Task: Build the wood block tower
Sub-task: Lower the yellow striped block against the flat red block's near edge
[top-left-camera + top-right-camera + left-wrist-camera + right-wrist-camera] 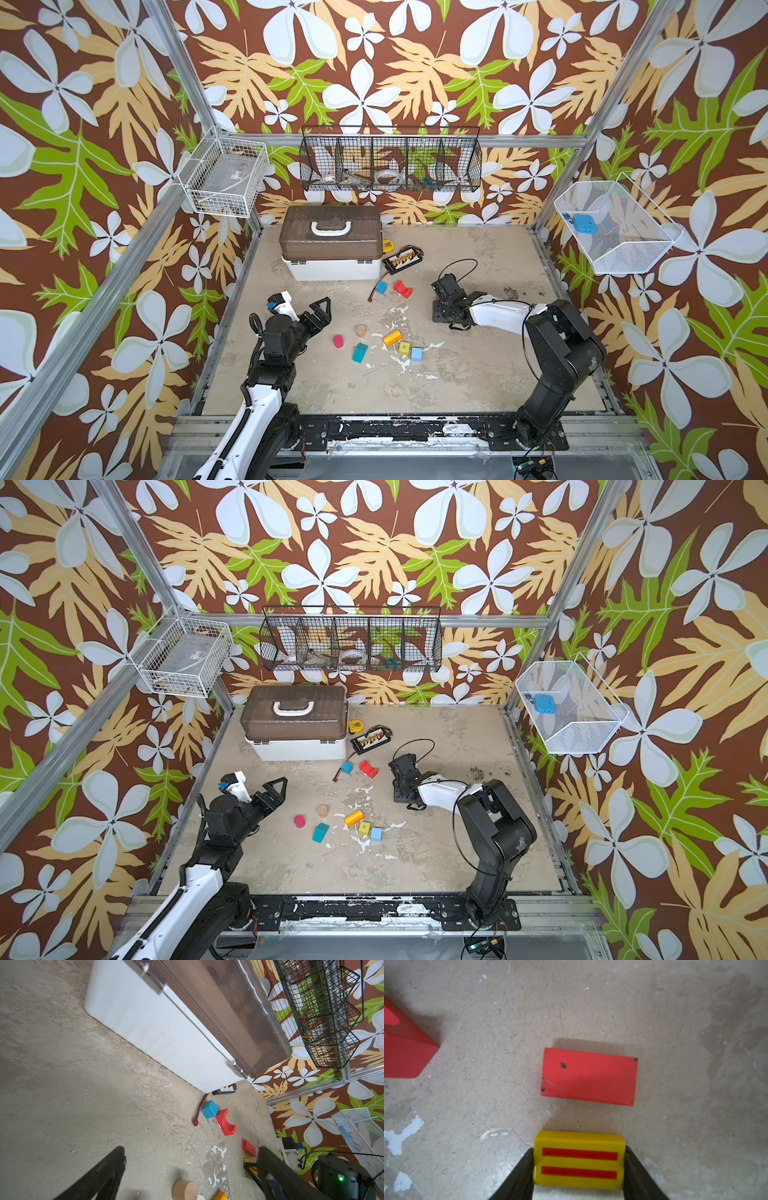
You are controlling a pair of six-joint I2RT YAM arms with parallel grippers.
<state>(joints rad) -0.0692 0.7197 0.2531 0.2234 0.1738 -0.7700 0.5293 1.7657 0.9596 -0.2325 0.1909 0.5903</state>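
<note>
Right gripper (579, 1149) jaws clamp the yellow striped block (579, 1139); left gripper (192, 1148) jaws gape, empty. Table (332, 386) carries the other wood blocks (393, 337), scattered singly. Near white case (332, 266) sits red arch (403, 288); flat red block (588, 1076) lies just beside held block.

Bright, even overhead light — soft shadow beside the red block (588, 1076), slight blur at wrist-view edges
</note>
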